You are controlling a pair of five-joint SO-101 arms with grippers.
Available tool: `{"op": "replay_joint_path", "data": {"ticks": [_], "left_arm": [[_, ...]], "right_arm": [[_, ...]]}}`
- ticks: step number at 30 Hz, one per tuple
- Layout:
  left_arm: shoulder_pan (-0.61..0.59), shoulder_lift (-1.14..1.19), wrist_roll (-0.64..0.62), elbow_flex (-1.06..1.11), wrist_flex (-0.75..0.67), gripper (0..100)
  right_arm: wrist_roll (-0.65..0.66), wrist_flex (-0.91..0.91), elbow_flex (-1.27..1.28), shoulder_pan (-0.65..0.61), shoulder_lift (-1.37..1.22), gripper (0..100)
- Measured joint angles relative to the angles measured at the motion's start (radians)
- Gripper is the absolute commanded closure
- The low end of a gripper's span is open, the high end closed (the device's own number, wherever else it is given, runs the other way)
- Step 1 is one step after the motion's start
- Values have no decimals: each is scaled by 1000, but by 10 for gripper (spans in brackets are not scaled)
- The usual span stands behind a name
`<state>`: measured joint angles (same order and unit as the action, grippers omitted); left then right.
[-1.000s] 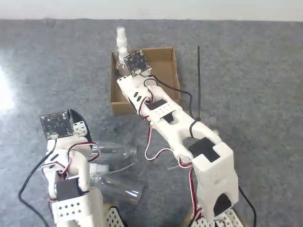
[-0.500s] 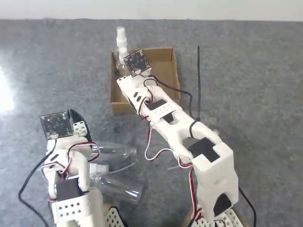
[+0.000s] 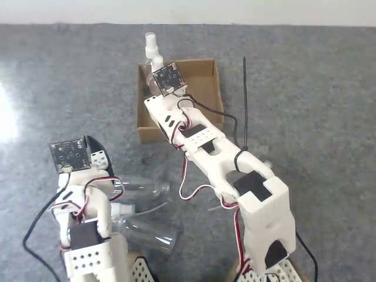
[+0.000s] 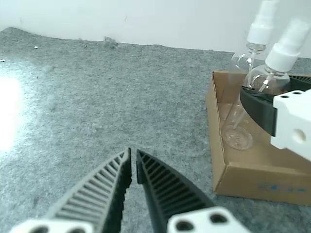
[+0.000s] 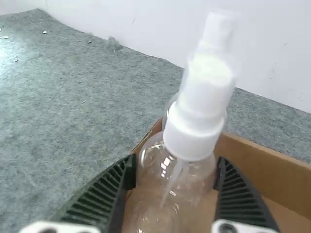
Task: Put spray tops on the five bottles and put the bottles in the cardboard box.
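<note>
Your table was covered by a grey, felt-like mat (image 3: 305, 88) that ran back to a plain white wall (image 4: 146, 19). A bright patch of glare (image 3: 4, 117) lay at its left edge. The cardboard box (image 3: 207, 73) sat open toward the far middle of the mat.

Your right arm stretched long and low from its base to the box's far-left corner. There the right gripper (image 5: 175, 165) had its jaws spread around the belly of a clear spray bottle (image 5: 192, 126), one pad on each side, letting go of it. The bottle wore its white top and leaned a little. You could not tell whether its base touched the box floor. Just behind it, a second capped bottle (image 4: 245, 63) stood upright in that same corner.

Your left arm was folded back near its base, well apart from the box. The left gripper (image 4: 133, 158) was raised over bare mat, its jaws pressed almost together on nothing. Beside that arm's base, two more clear bottles (image 3: 144, 189) lay on their sides, with a loose spray top (image 3: 122, 209) between them.
</note>
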<state>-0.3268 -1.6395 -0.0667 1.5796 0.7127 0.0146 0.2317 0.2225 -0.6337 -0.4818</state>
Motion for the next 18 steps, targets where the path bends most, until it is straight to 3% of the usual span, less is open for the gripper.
{"op": "replay_joint_path", "data": {"ticks": [5, 10, 18], "left_arm": [[0, 0, 0, 0, 0, 987], [0, 0, 0, 0, 0, 987], [0, 0, 0, 0, 0, 987]], "right_arm": [[2, 0, 0, -9, 0, 776], [3, -5, 0, -20, 0, 685], [0, -57, 2, -29, 0, 682]]}}
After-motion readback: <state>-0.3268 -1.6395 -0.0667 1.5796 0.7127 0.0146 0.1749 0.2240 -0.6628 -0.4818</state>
